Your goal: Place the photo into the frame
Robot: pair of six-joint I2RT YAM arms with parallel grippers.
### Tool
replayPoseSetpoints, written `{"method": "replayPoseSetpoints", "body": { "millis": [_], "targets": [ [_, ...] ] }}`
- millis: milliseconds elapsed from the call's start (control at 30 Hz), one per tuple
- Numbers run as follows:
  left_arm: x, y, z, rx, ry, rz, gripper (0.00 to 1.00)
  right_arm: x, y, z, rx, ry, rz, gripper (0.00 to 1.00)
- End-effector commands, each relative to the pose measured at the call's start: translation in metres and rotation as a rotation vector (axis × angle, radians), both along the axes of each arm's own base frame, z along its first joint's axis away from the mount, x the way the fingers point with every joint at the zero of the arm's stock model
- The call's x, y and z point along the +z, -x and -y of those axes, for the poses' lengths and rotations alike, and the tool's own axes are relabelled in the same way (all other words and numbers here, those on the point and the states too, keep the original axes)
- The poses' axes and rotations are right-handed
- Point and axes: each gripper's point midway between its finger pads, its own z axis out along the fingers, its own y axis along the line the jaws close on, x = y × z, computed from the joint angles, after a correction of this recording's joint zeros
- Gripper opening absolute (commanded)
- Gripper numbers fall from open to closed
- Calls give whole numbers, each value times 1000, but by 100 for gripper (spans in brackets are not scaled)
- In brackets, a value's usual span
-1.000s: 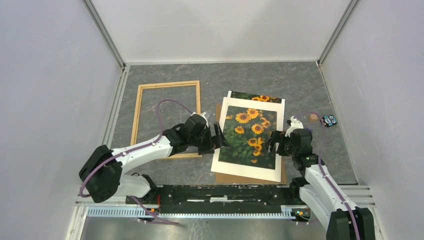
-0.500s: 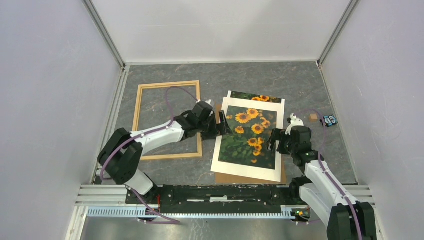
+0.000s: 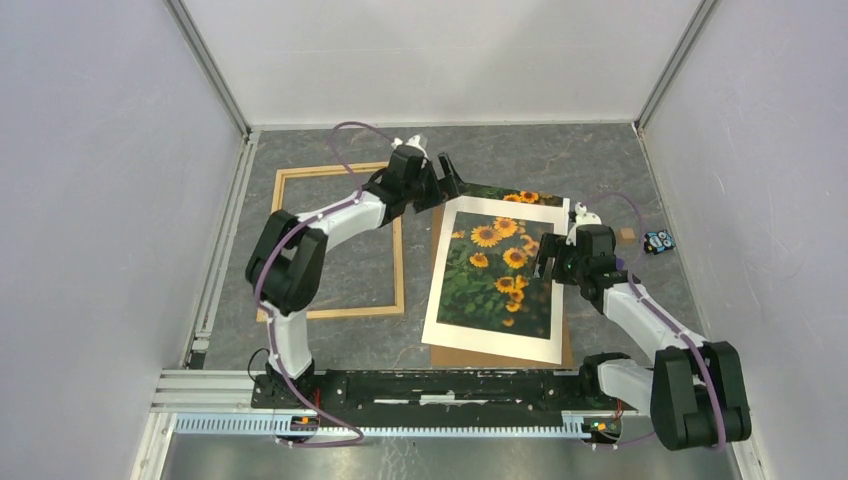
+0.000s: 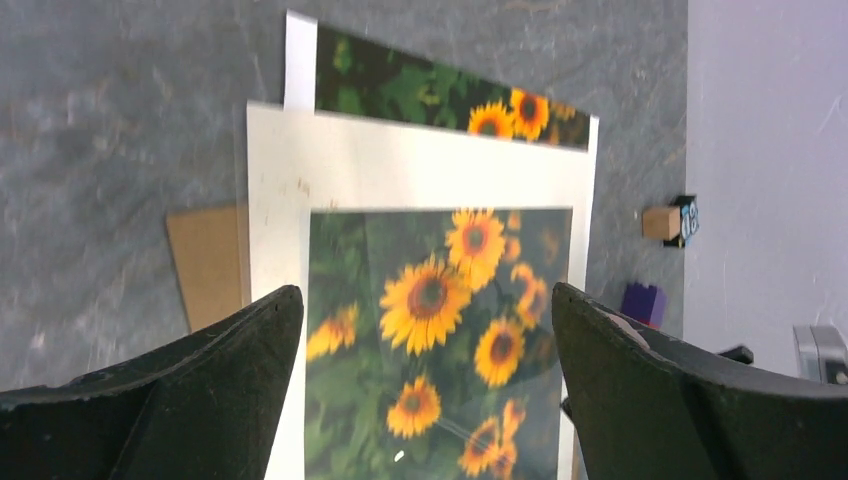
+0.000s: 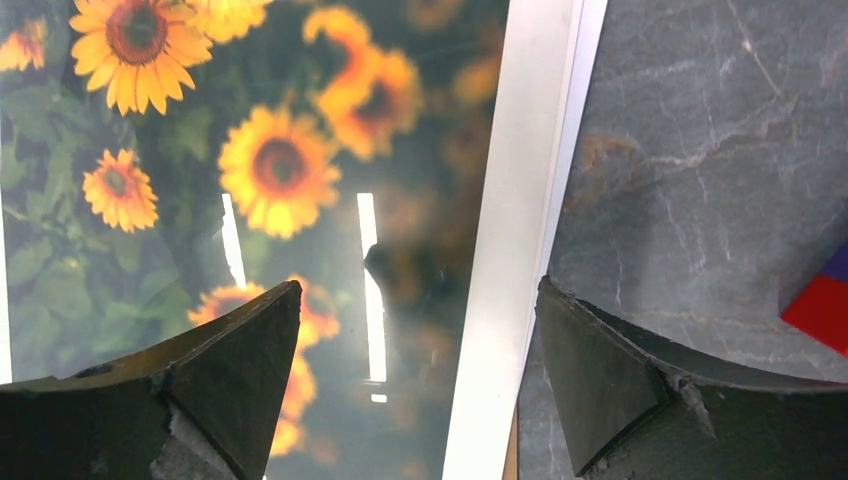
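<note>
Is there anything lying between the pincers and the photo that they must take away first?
Yes. The white mat lies on top of the photo, hiding its edges except a far strip. The left pincer and the right pincer hang open, holding nothing.

The grey marbled table (image 3: 600, 160) carries a light wooden frame (image 3: 350, 311) at left, a brown board (image 3: 450, 356) at centre, and small blocks (image 3: 657, 240), possibly toys, far right.
</note>
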Motion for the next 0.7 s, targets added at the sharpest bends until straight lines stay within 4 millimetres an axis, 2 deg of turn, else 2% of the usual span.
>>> {"method": "replayPoseSetpoints", "body": {
  "millis": [0,133,267,467,667],
  "targets": [
    [14,-38,17,-44,6,104,100,24,-35,-3,14,4,104,91],
    [3,-58,22,-49,-39,112,100,25,-45,-11,40,-21,103,85],
    [-15,-69,17,-49,-127,92,100,20,-48,-12,45,-24,103,82],
    [-46,-76,13,-53,-208,36,100,2,-40,-10,37,-20,60,81],
    [-63,-76,8,-37,-254,-5,100,-12,-33,-6,22,-8,25,82]
  ]
}}
